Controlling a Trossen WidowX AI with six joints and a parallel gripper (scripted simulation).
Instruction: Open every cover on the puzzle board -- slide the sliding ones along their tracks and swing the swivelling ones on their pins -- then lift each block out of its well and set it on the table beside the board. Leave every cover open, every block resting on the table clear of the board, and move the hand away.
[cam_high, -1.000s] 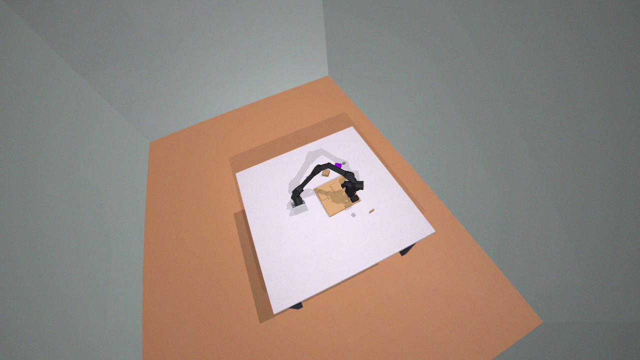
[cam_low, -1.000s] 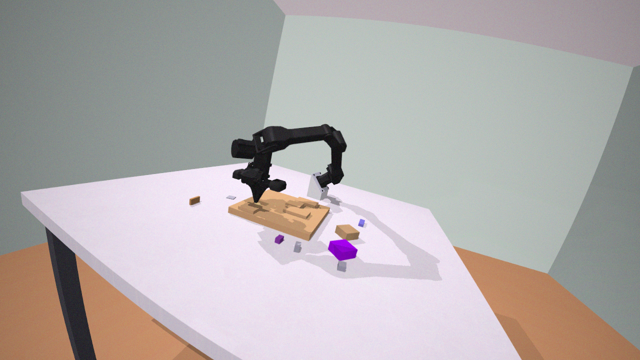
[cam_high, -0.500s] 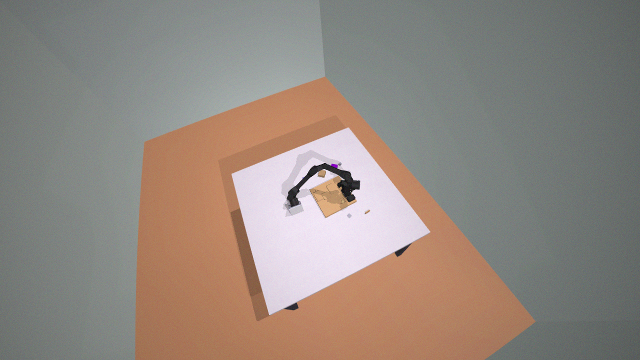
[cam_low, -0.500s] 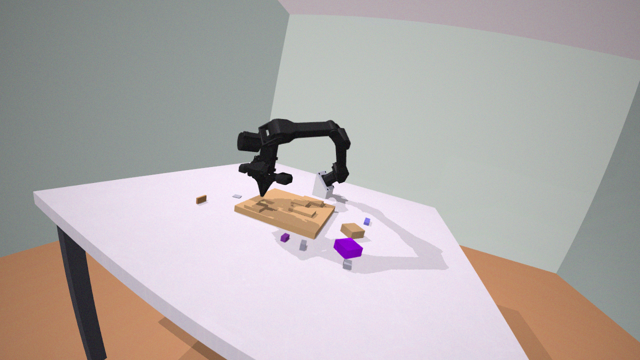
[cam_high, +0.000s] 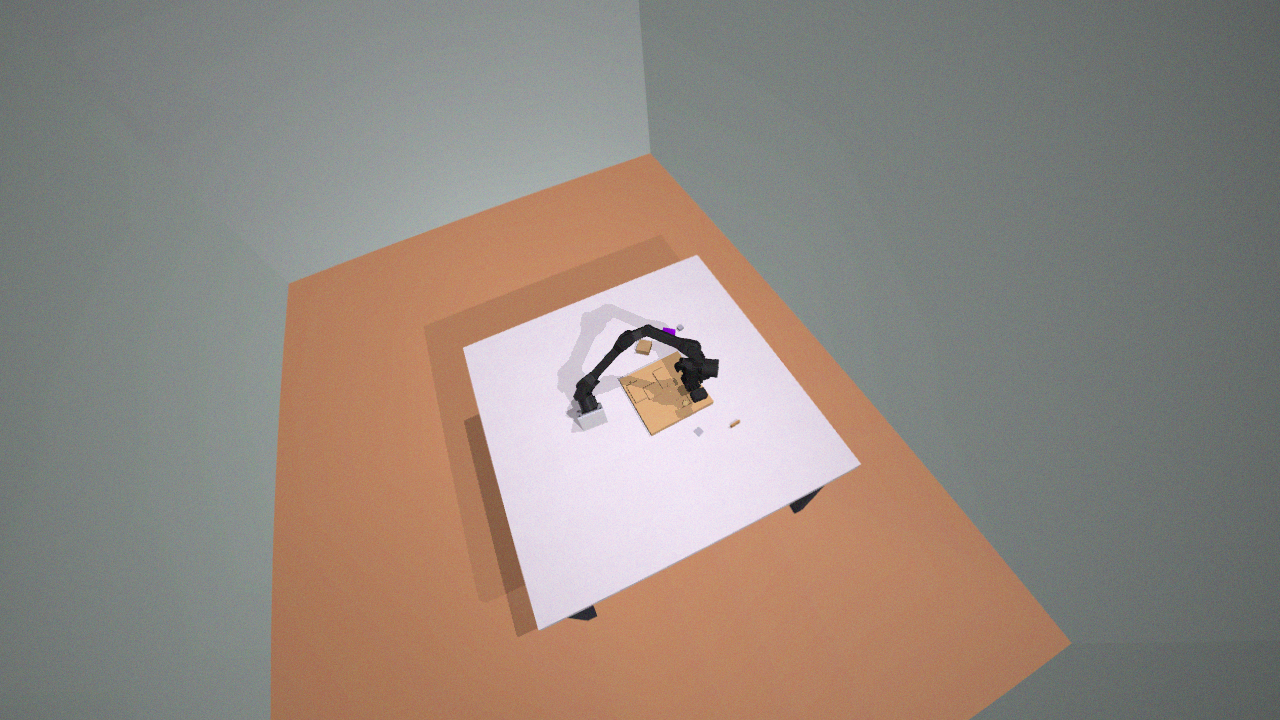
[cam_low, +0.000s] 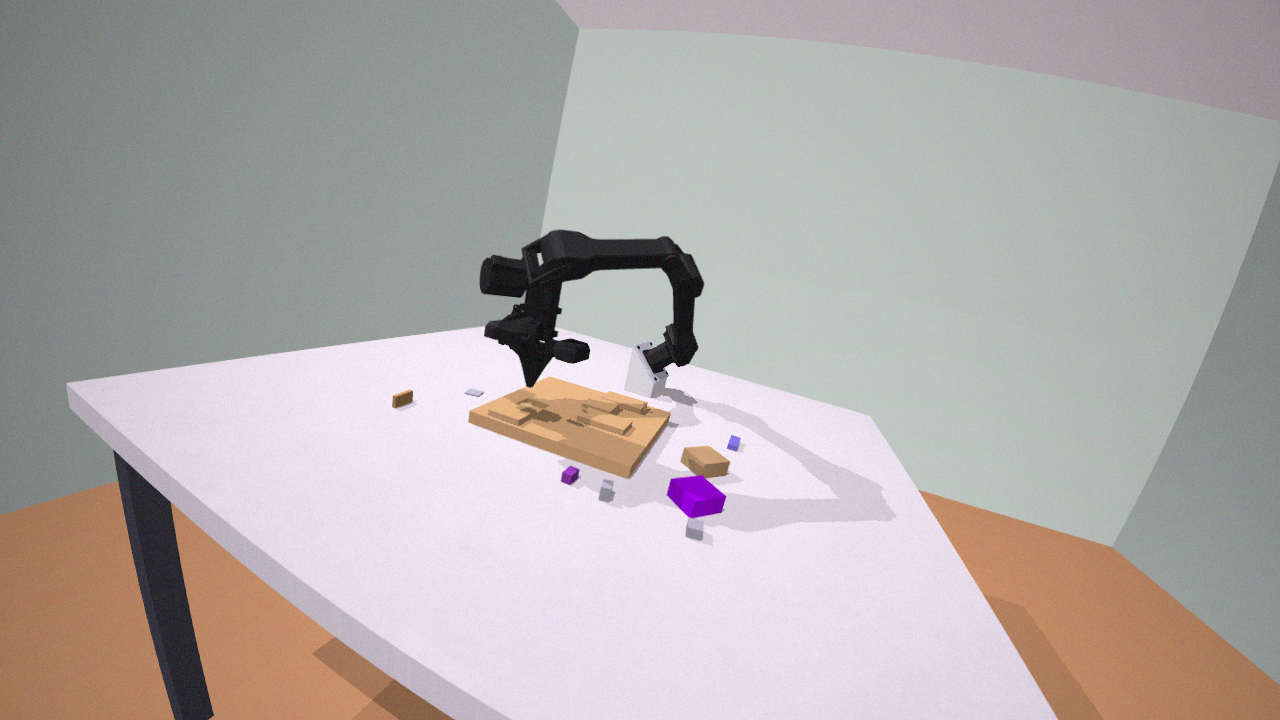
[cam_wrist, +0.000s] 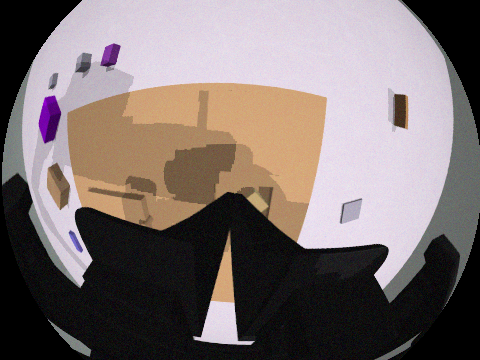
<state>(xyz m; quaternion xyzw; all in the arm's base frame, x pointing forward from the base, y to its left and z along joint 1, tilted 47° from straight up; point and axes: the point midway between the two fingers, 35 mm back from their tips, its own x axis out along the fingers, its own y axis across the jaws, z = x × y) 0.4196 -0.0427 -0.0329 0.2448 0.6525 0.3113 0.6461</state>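
Note:
The tan puzzle board (cam_high: 657, 422) (cam_low: 630, 462) (cam_wrist: 287, 137) lies on the table. My gripper (cam_low: 530, 385) (cam_wrist: 233, 200) is shut and empty, its tips low over the board. Just beyond the tips, a pale yellow block (cam_wrist: 257, 202) shows in a dark well, partly hidden by the fingers. One raised cover (cam_low: 508, 415) sits near the board's left corner in the exterior view. Another raised cover (cam_low: 606, 425) lies farther right. Arm shadow and the fingers hide much of the board, so I cannot tell how every cover stands.
Around the board on the table lie a large violet block (cam_low: 696, 497) (cam_wrist: 49, 120), a tan block (cam_low: 705, 461) (cam_wrist: 58, 186), a blue block (cam_low: 733, 442), a small purple block (cam_low: 570, 475), small grey blocks (cam_low: 606, 490), a flat grey tile (cam_wrist: 351, 211) and an orange-brown block (cam_low: 402, 398) (cam_wrist: 400, 111).

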